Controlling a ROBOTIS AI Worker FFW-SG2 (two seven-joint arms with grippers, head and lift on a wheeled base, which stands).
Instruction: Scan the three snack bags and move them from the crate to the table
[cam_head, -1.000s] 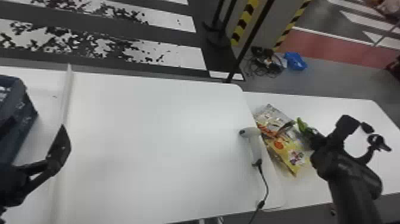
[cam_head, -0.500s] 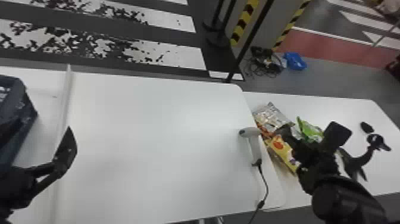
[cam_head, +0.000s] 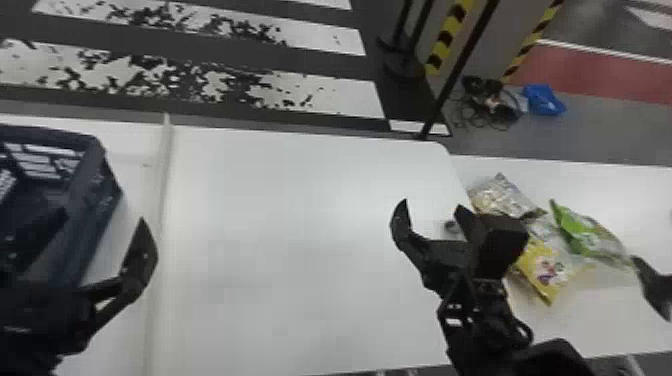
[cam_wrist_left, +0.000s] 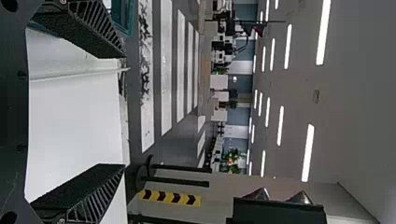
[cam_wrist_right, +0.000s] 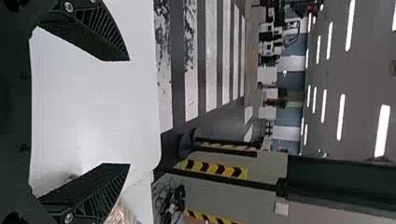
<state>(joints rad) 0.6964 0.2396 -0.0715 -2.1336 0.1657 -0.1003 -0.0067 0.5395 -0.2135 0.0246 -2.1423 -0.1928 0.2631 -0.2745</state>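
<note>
A: "Grippers?"
B: "Your left gripper (cam_head: 103, 216): wide open, empty, near the crate (cam_head: 102, 200). Your right gripper (cam_head: 440, 212): wide open, empty, near the snack bags."
A: "Snacks?"
B: "Silver bag (cam_head: 502, 195), yellow bag (cam_head: 547, 270), green bag (cam_head: 590, 235): grouped on your right-hand table (cam_head: 610, 320)."

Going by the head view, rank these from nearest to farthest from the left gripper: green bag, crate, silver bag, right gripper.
From the left gripper:
1. Crate, left side
2. Right gripper, right of centre
3. Silver bag, farther right
4. Green bag, rightmost
</note>
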